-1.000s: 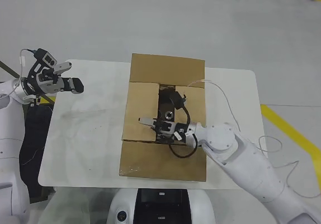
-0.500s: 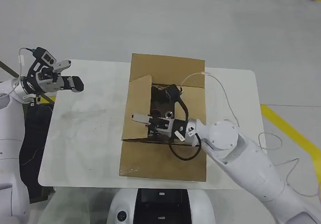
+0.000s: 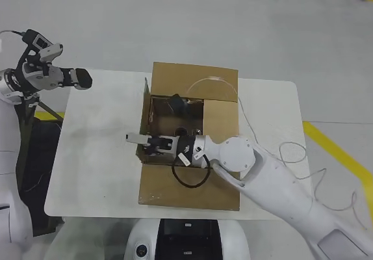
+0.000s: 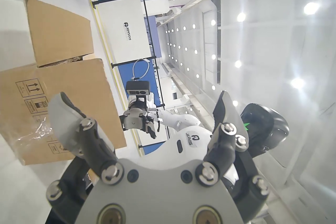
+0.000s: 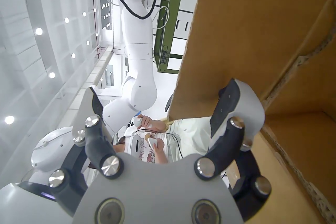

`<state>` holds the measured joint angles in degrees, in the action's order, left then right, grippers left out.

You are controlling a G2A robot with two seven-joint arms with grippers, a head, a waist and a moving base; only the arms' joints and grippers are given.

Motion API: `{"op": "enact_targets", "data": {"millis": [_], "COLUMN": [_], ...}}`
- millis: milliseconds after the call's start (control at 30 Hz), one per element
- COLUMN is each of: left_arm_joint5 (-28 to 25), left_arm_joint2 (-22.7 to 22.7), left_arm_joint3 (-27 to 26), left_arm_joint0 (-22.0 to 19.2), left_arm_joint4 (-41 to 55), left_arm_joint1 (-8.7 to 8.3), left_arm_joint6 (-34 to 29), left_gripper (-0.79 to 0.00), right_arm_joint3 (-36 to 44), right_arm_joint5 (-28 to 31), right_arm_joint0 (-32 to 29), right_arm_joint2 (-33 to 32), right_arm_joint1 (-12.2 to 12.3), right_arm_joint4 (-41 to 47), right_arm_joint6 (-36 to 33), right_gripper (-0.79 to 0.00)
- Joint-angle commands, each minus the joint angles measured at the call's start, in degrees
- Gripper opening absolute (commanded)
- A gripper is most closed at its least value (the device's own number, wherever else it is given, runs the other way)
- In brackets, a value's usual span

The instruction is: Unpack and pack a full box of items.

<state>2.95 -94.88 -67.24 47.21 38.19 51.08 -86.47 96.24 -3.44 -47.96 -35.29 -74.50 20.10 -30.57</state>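
Evidently to bare its contents, the right claw (image 3: 141, 142), spread, props the left flap (image 5: 236, 25) upright with one finger on the box (image 3: 190, 188) mid-way across the bench (image 3: 95, 169), while the left claw (image 3: 80, 78) hangs released and empty off the far-left corner.

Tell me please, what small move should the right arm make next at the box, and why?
Probably push the left flap outward until it folds down. It stands about upright at the edge of the box, and the open right gripper sits right at it. With that flap laid flat, the dark things inside would likely be easier to reach.
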Motion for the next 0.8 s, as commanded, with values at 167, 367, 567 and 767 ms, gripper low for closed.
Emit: {"op": "enact_targets", "data": {"millis": [167, 367, 567, 767], "left_arm_joint5": [2.33, 3.69, 5.94, 6.91], "left_arm_joint2": [3.47, 6.13, 10.38, 13.69], "left_arm_joint3": [1.39, -0.33, -3.73, -1.88], "left_arm_joint0": [-2.55, -3.87, -2.98, -2.78], "left_arm_joint4": [1.13, 3.76, 3.63, 2.7], "left_arm_joint1": [0.05, -0.03, -0.59, -0.9], "left_arm_joint6": [-1.53, -1.53, -1.53, -1.53], "left_gripper": [0.0, 0.0, 0.0, 0.0], "right_arm_joint3": [-4.22, -7.61, -10.67, -12.14], "right_arm_joint5": [1.64, 2.03, 2.15, 2.01], "right_arm_joint0": [3.3, 4.98, 6.04, 5.62], "right_arm_joint2": [3.39, 5.72, 7.09, 6.64], "right_arm_joint1": [-2.97, -5.11, -7.03, -7.91], "right_arm_joint4": [0.11, -0.77, -1.02, -1.82], "right_arm_joint6": [1.26, 1.09, 0.83, 0.69], "right_gripper": [0.0, 0.0, 0.0, 0.0]}}
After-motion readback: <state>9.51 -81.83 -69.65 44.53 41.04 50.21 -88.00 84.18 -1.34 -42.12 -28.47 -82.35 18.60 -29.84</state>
